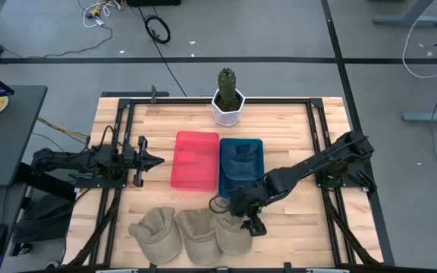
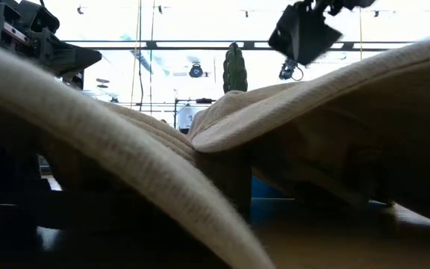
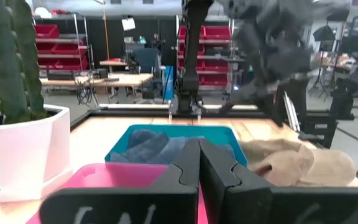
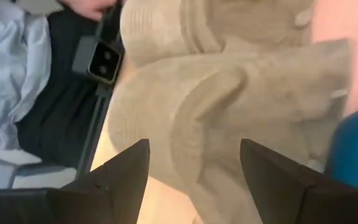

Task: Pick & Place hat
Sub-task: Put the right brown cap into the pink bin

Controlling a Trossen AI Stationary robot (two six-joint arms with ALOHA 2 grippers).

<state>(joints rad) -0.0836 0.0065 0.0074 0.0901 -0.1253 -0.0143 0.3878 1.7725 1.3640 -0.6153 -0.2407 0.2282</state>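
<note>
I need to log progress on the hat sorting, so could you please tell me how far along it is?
One hat already lies in the blue bin; the red bin looks empty. In hand: the right tool, open, is above the rightmost of three tan hats at the table's near edge, nothing gripped yet. Left: all three tan hats. The left tool waits shut beside the red bin.

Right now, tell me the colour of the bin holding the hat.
Blue bin, clearest in the high view.
</note>
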